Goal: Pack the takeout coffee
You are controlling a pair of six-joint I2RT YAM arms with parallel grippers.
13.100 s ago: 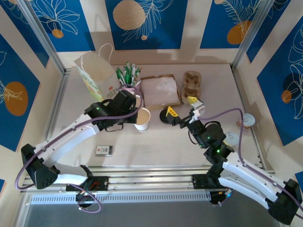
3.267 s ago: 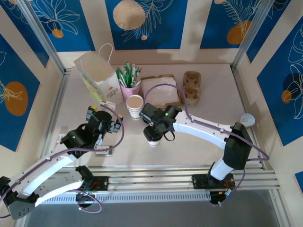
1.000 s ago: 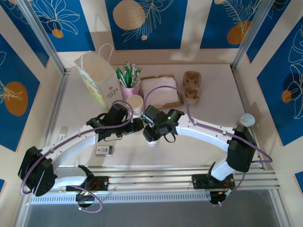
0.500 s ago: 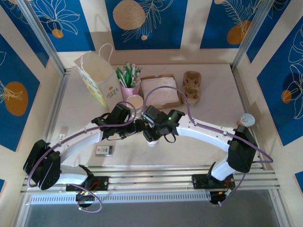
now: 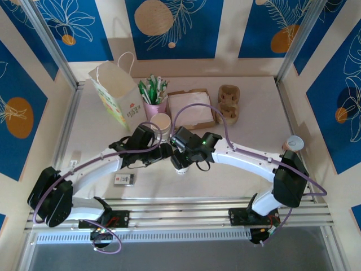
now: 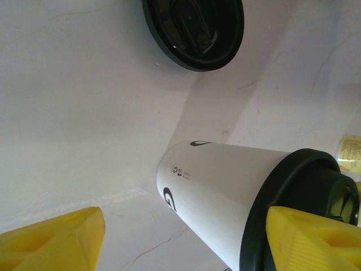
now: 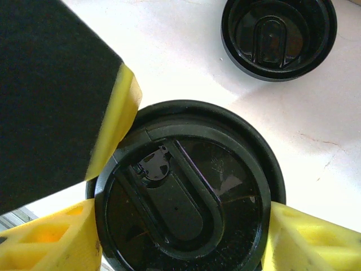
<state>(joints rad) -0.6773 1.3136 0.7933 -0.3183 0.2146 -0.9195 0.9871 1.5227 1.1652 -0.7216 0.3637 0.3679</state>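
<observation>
- Right gripper (image 7: 180, 226): the yellow fingers (image 7: 316, 245) come down from above and are pressed against opposite sides of the lid rim, clamping the takeout coffee (image 7: 183, 192).
- Left gripper (image 6: 186, 220): it comes in from the takeout coffee's left. The fingers (image 6: 51, 243) are spread to either side of the cup. One yellow pad sits against the lid rim, and the other stands clear of the cup wall with bare table between them.
- Takeout coffee (image 6: 220, 186): one small cream-white paper cup with small dark printed marks on its wall and a round black lid on top. It sits between the two grippers, roughly mid-table in the top view (image 5: 180, 169). Whether its base rests on the table cannot be told.
- Spare lid (image 7: 279, 36): black, round, lying underside up on the table. It is near the takeout coffee and not touching it.
- Stack of lidless cups (image 5: 161, 123): cream paper, just behind the takeout coffee and a little to its left.
- Pink cup of sticks (image 5: 153, 101): behind the takeout coffee, past the stack.
- Paper bag (image 5: 115, 93): white with a handle, tilted, well behind and left of the takeout coffee.
- Flat cardboard box (image 5: 192, 108): open, lying behind the takeout coffee.
- Cup carrier (image 5: 228, 101): brown moulded pulp, behind and right of the takeout coffee.
- Small card (image 5: 123, 179): flat on the table, left of the takeout coffee and nearer the arm bases.
</observation>
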